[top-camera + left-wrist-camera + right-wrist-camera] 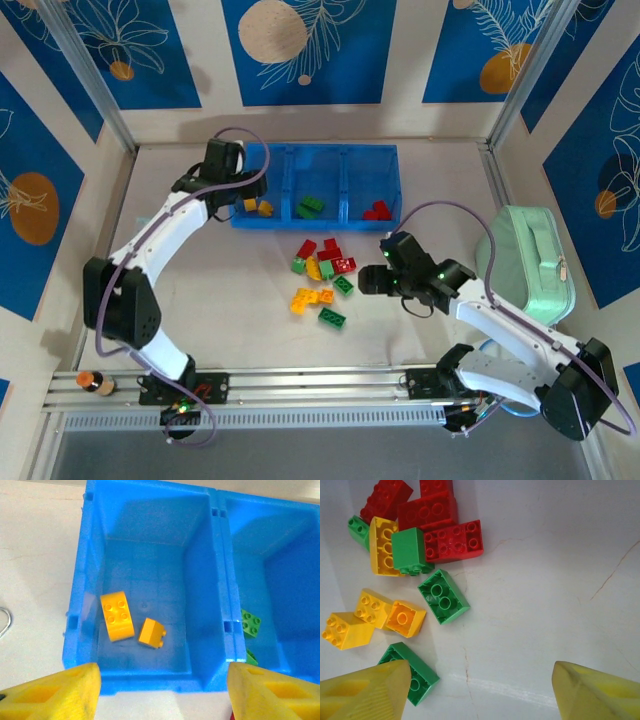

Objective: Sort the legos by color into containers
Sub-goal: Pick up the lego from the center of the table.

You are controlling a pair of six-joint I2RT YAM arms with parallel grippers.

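Legos [452,542] lie scattered just ahead-left of the right gripper [480,692], spread wide and empty. Left gripper [162,692], equally wide and empty, hangs over two yellow bricks [117,616] in the blue tray's [80,605] end compartment [145,565]. Light, rigid, probably slick, the free-lying green brick [443,596] wants pinching across flat sides.

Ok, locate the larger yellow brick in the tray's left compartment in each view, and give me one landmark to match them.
Top external: the yellow brick lies at the near end of the tray's left compartment.
Left wrist: it lies lower left of centre, studs up, with a smaller yellow piece to its right.
Shared landmark: the green bricks in the middle compartment, next door on the right.
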